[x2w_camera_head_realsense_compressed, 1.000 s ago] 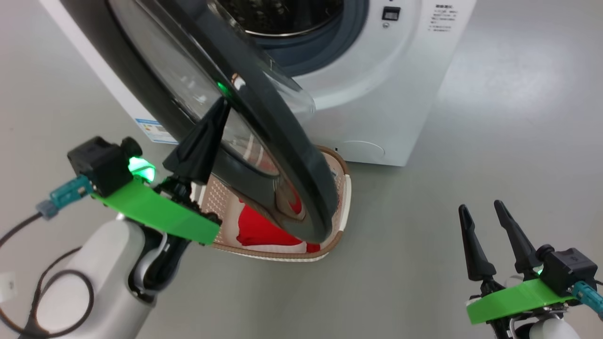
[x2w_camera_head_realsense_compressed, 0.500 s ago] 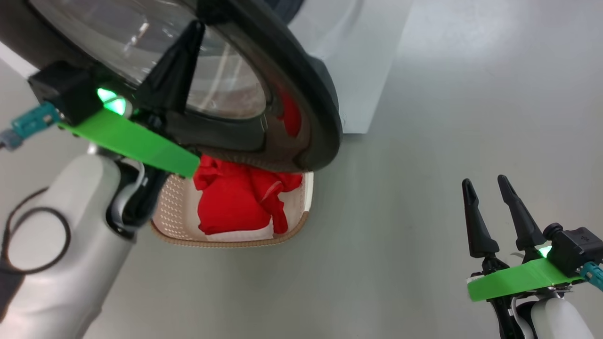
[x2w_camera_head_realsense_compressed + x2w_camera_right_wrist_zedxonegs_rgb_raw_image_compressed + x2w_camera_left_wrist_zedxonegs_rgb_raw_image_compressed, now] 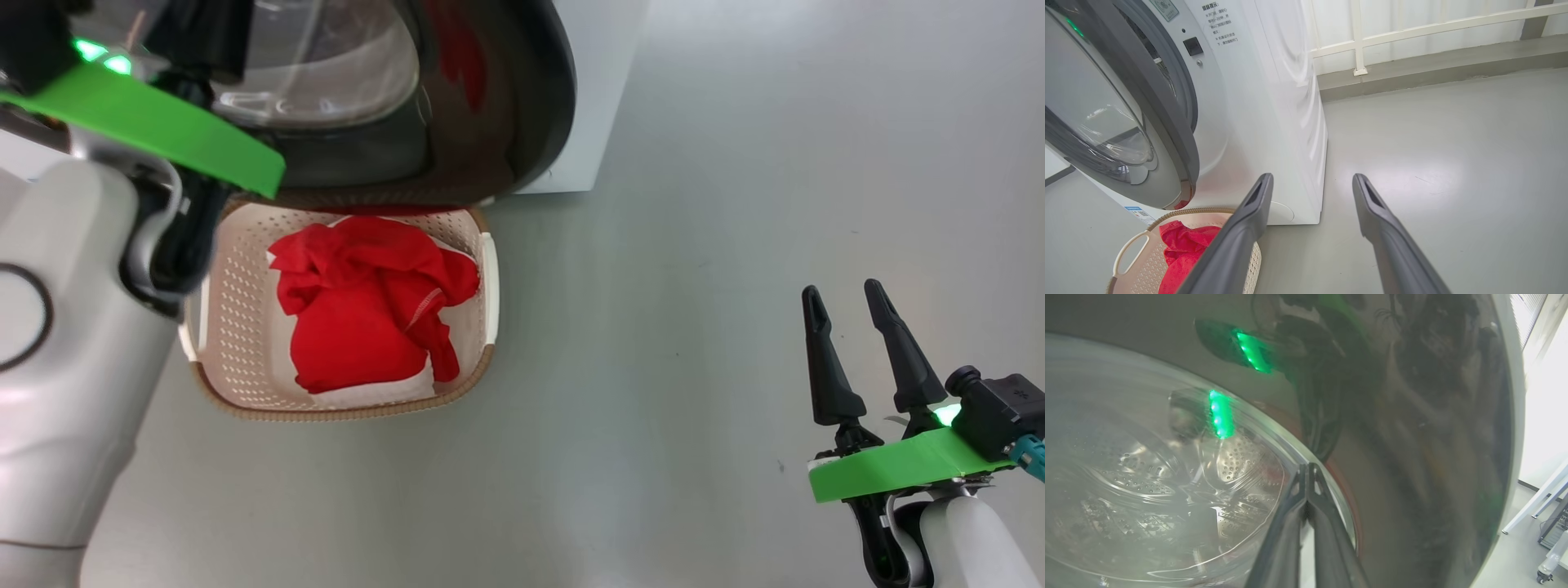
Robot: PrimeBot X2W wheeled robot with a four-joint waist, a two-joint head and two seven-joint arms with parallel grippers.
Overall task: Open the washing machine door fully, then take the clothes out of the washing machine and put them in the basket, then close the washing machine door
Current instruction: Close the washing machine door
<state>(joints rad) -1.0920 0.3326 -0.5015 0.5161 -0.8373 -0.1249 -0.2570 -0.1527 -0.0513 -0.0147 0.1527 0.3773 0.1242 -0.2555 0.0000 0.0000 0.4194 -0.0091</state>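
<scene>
Print (image 3: 1220,25) on washer (image 3: 1290,102), upper left, unreadable; head view tilted down since; left gripper (image 3: 1307,470) pinched together at door (image 3: 1412,416), right gripper (image 3: 840,287) spread.

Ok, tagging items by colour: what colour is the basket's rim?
The basket has a brown, woven-look rim; the head view shows it best.

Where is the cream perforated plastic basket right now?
In the head view, the cream perforated plastic basket sits on the grey floor left of centre, just beneath the glossy black round door, with crumpled red clothes inside.
</scene>
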